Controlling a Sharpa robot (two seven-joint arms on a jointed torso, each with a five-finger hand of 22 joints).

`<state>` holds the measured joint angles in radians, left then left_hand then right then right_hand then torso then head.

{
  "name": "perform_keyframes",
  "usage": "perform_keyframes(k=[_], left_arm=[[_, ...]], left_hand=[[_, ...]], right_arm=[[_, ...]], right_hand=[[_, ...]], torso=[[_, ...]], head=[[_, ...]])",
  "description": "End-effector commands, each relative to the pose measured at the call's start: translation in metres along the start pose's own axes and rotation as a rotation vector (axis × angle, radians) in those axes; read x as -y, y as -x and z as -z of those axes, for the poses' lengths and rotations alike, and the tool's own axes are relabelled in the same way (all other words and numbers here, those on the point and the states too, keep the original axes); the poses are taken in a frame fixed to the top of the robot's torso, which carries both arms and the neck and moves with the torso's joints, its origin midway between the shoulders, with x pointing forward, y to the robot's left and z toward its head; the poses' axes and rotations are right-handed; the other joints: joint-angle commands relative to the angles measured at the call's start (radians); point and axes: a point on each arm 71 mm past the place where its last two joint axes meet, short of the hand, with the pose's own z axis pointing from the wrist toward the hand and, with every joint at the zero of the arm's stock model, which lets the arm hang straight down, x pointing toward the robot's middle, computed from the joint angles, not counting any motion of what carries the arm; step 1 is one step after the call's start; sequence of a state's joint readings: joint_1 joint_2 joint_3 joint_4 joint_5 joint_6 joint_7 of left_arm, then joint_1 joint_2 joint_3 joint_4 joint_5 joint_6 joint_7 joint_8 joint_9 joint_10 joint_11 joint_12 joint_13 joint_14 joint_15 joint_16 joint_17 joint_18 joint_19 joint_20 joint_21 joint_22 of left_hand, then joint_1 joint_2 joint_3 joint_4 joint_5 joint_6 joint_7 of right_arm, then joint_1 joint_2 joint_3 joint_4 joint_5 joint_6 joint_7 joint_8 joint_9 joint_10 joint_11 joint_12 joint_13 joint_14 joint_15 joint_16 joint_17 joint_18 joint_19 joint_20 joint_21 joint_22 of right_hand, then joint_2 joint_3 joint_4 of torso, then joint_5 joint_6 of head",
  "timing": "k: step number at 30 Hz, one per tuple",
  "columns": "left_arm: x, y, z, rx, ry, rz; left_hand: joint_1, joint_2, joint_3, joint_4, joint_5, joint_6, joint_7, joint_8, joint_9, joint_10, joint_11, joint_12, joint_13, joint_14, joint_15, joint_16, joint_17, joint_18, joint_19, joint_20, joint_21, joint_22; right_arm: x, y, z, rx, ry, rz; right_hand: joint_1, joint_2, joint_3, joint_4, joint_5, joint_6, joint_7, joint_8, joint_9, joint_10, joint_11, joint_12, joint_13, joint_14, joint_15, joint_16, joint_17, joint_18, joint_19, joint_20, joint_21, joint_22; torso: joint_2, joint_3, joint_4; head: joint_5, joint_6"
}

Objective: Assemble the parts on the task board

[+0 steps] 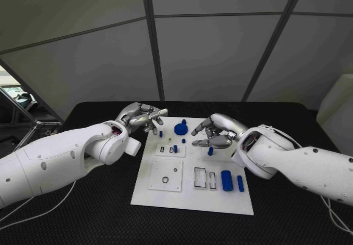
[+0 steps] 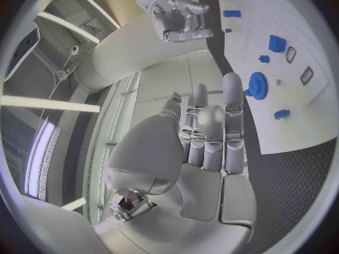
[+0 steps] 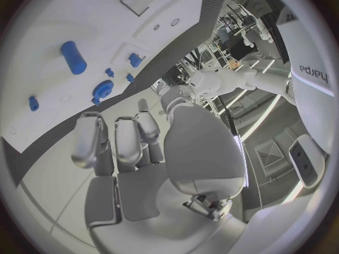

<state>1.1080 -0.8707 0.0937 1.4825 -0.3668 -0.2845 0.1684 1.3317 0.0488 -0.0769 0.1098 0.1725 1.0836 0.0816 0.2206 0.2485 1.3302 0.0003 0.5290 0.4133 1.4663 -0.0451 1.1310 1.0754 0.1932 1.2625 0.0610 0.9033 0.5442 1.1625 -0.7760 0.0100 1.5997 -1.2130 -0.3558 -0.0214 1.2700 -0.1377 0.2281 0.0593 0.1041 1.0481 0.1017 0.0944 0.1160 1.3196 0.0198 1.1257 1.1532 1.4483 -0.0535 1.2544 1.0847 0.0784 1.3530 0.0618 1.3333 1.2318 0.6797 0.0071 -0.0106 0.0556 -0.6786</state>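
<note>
Task board: the white task board [image 1: 193, 196] lies in the middle of the black desk [image 1: 294, 224], and the blue parts sit mostly toward its 12 o'clock end.
Gear: a blue gear [image 1: 181, 129] lies flat near the board's far edge, between the two hands.
Cylinder: a stout blue cylinder [image 1: 227, 180] rests at the board's 4 o'clock side, with a slimmer blue bar [image 1: 241, 183] just beside it.
Handling: the parts look like small, light, rigid plastic, probably slick; I would pinch the gear across its toothed rim and the cylinder across its middle.
Left hand: the left hand [image 1: 141, 118] hovers over the board's 11 o'clock corner, fingers apart and holding nothing.
Right hand: the right hand [image 1: 215, 133] hangs over the board at about 1 o'clock, fingers curled downward; a small blue peg [image 1: 210, 151] shows just under it, and it does not grip that peg.
In the way: small pegs [image 1: 160, 133] stand close around the gear, so fingers may knock them.
</note>
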Motion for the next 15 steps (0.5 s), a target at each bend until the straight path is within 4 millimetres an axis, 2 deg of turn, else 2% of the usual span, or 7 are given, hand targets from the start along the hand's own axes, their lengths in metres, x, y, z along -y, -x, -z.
perform_keyframes(k=[1, 2, 4, 5, 9, 12, 15], left_arm=[[-0.006, -0.003, -0.002, -0.126, 0.164, -0.281], [-0.006, -0.003, -0.003, -0.141, 0.185, -0.321], [-0.006, -0.003, -0.006, -0.183, 0.246, -0.403], [-0.006, -0.003, -0.008, -0.209, 0.288, -0.438], [-0.004, -0.002, -0.016, -0.264, 0.414, -0.546], [-0.001, -0.005, -0.022, -0.289, 0.470, -0.621], [0.001, -0.012, -0.030, -0.314, 0.505, -0.699]], left_hand=[[-0.036, 0.010, -0.021, 0.031, -0.006, -0.013, -0.018, 0.064, 0.108, 0.061, -0.010, 0.469, 0.535, 0.060, -0.017, 0.276, 0.301, -0.081, 0.065, -0.022, 0.252, 0.321], [-0.054, 0.008, -0.036, 0.052, -0.009, -0.031, -0.019, 0.114, 0.189, 0.066, -0.027, 0.602, 0.689, 0.065, -0.019, 0.321, 0.354, -0.090, 0.068, -0.022, 0.312, 0.394], [-0.053, 0.021, -0.038, 0.072, -0.007, -0.069, -0.021, 0.159, 0.280, 0.074, -0.018, 0.700, 0.811, 0.072, -0.025, 0.351, 0.392, -0.093, 0.066, -0.026, 0.362, 0.460], [-0.047, 0.023, -0.038, 0.076, -0.003, -0.086, -0.025, 0.175, 0.318, 0.078, -0.015, 0.726, 0.848, 0.073, -0.026, 0.357, 0.400, -0.095, 0.067, -0.026, 0.379, 0.485], [-0.039, 0.026, -0.041, 0.092, -0.003, -0.124, -0.025, 0.203, 0.406, 0.086, -0.016, 0.764, 0.908, 0.078, -0.027, 0.367, 0.415, -0.106, 0.082, -0.021, 0.419, 0.548], [-0.045, 0.024, -0.048, 0.106, -0.016, -0.143, -0.020, 0.206, 0.439, 0.074, -0.008, 0.755, 0.913, 0.080, -0.024, 0.373, 0.423, -0.107, 0.083, -0.019, 0.429, 0.564], [-0.042, 0.029, -0.050, 0.117, -0.021, -0.157, -0.015, 0.209, 0.474, 0.057, -0.004, 0.738, 0.914, 0.080, -0.019, 0.375, 0.427, -0.108, 0.080, -0.014, 0.434, 0.573]], right_arm=[[0.001, 0.016, 0.007, -0.049, 0.004, -0.219], [0.003, 0.022, 0.009, -0.040, -0.003, -0.227], [0.009, 0.032, 0.013, -0.018, -0.024, -0.238], [0.013, 0.038, 0.014, -0.005, -0.036, -0.241], [0.025, 0.052, 0.017, 0.033, -0.073, -0.243], [0.032, 0.057, 0.017, 0.049, -0.100, -0.239], [0.036, 0.059, 0.016, 0.053, -0.119, -0.216]], right_hand=[[-0.003, 0.013, 0.010, -0.019, 0.006, 0.009, 0.000, -0.015, 0.000, -0.043, -0.003, -0.099, -0.092, -0.021, 0.003, -0.085, -0.087, 0.023, -0.047, 0.000, -0.080, -0.090], [-0.005, 0.013, 0.012, -0.024, 0.007, 0.009, 0.000, -0.019, 0.000, -0.043, -0.003, -0.107, -0.100, -0.019, 0.003, -0.094, -0.091, 0.024, -0.047, -0.001, -0.088, -0.098], [-0.006, 0.013, 0.014, -0.029, 0.008, 0.009, 0.000, -0.022, 0.000, -0.042, -0.002, -0.112, -0.106, -0.016, 0.002, -0.099, -0.092, 0.025, -0.046, -0.001, -0.094, -0.103], [-0.006, 0.012, 0.015, -0.033, 0.009, 0.008, 0.000, -0.024, 0.000, -0.038, -0.002, -0.108, -0.104, -0.012, 0.002, -0.096, -0.085, 0.023, -0.041, -0.001, -0.093, -0.100], [-0.003, 0.009, 0.018, -0.043, 0.012, 0.008, -0.001, -0.027, 0.000, -0.028, -0.002, -0.098, -0.098, -0.002, 0.001, -0.086, -0.066, 0.021, -0.030, -0.001, -0.088, -0.091], [-0.003, 0.008, 0.019, -0.048, 0.013, 0.006, 0.000, -0.029, -0.001, -0.027, -0.002, -0.099, -0.100, -0.001, 0.001, -0.089, -0.066, 0.021, -0.029, -0.002, -0.090, -0.093], [-0.003, 0.010, 0.022, -0.052, 0.014, 0.002, 0.000, -0.030, -0.002, -0.026, -0.002, -0.100, -0.102, 0.000, 0.001, -0.091, -0.067, 0.021, -0.028, -0.002, -0.092, -0.095]], torso=[[-0.014, 0.0043, -0.0034], [-0.017, 0.0046, -0.0044], [-0.021, 0.0049, -0.0047], [-0.023, 0.0056, -0.0050], [-0.030, 0.0088, -0.0081], [-0.032, 0.0106, -0.0086], [-0.030, 0.0076, -0.0057]], head=[[0.004, -0.004], [0.005, -0.006], [0.006, -0.008], [0.007, -0.010], [0.013, -0.014], [0.014, -0.017], [0.012, -0.015]])
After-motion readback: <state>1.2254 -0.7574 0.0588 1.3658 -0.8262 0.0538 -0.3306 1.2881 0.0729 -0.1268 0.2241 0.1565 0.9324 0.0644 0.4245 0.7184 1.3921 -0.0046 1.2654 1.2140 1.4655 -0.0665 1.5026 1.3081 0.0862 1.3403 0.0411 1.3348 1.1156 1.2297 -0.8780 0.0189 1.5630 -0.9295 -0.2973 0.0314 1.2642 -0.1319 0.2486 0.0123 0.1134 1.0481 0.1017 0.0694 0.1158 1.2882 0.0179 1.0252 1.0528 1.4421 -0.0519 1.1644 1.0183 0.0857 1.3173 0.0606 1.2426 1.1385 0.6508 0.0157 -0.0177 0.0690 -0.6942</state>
